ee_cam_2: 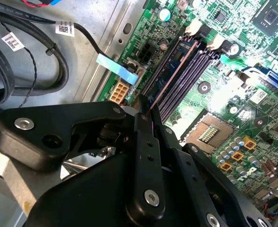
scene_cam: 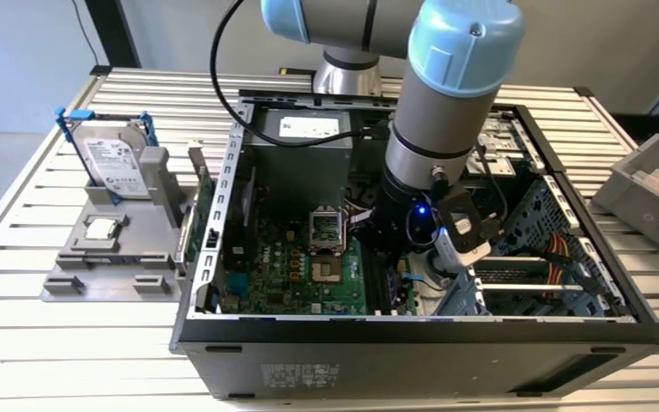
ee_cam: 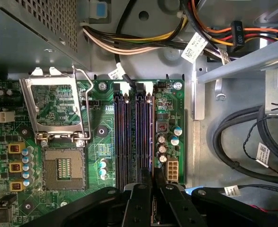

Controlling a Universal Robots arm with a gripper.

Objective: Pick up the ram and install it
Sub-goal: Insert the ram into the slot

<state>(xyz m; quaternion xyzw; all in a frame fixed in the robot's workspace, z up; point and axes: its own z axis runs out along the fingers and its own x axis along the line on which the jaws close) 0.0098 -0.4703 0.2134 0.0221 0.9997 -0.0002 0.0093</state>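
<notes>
Tool (ee_cam_2: 146, 111) is down inside the PC case (scene_cam: 421, 330), fingers pinching the ram (ee_cam_2: 169, 78) edge-on, looks seated in a mobo (ee_cam: 174, 101) slot, I think.

Slatted metal table (scene_cam: 55, 343) under computer case (scene_cam: 421, 360) and grey fixture (scene_cam: 106, 266)

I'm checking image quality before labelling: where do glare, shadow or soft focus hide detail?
Exterior view: a blue light glows on the arm's wrist, and the case interior beneath it is shadowed. Second wrist view: the pincer looms dark and soft in front, while the ram and slots are sharp. First wrist view: evenly lit, motherboard crisp.
</notes>
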